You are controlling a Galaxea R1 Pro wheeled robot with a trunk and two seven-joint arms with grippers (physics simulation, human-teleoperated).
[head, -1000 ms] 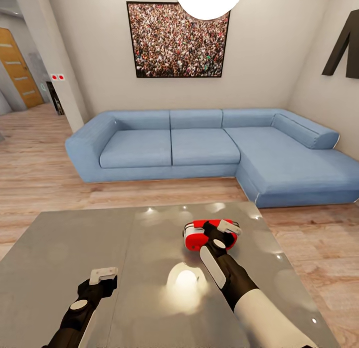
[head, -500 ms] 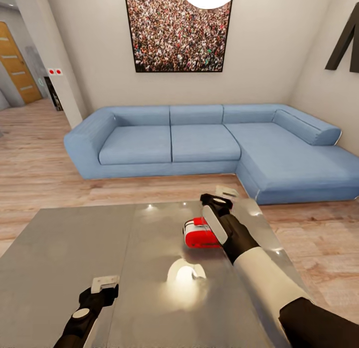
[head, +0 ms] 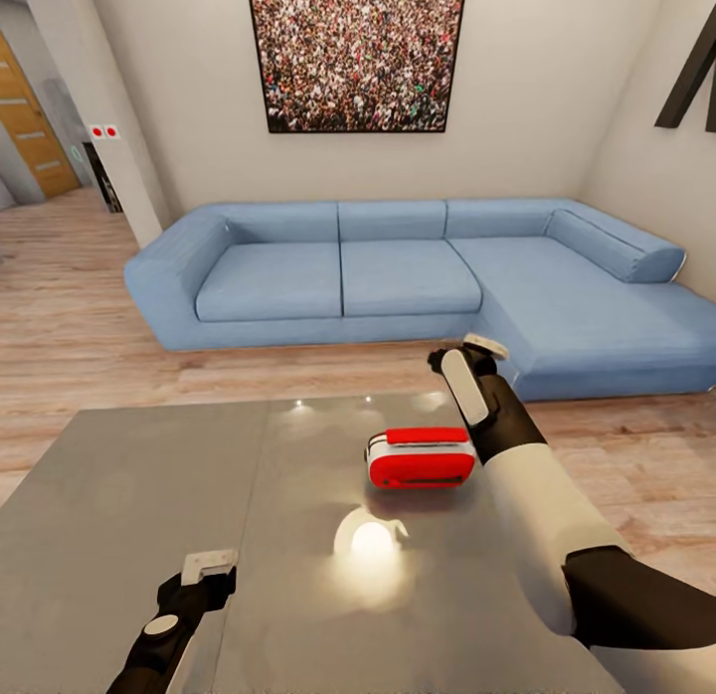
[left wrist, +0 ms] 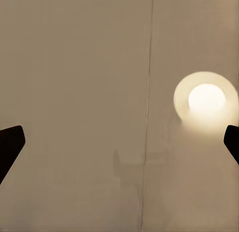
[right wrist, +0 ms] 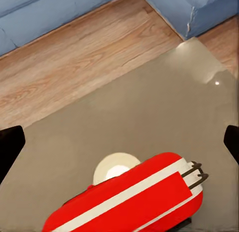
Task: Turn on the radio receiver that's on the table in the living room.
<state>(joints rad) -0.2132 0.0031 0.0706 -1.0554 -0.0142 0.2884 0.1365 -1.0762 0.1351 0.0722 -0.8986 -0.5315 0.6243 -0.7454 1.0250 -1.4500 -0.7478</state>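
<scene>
The red radio receiver [head: 420, 457] with white trim lies on its side on the glossy grey table [head: 119, 475], right of the middle. My right gripper [head: 467, 361] hangs in the air above and just beyond the radio's right end, apart from it. In the right wrist view the radio [right wrist: 134, 202] shows its metal wire loop [right wrist: 196, 173], and the right gripper [right wrist: 119, 142] is open, its dark fingertips [right wrist: 10, 144] far apart. My left gripper [head: 204, 570] hovers over the table's near left part. The left gripper [left wrist: 119, 142] is open over bare tabletop [left wrist: 74, 67].
A blue L-shaped sofa [head: 338, 276] stands beyond the table on pale wood floor [head: 70, 306]. A framed crowd photo [head: 353, 53] and dark wall letters [head: 691, 73] hang behind. The lamp's bright reflection [head: 370, 545] sits on the tabletop near the radio.
My right gripper has lifted off the radio and drawn up and away toward the sofa. The radio now lies uncovered. The head view has shifted a little; the left arm has held still.
</scene>
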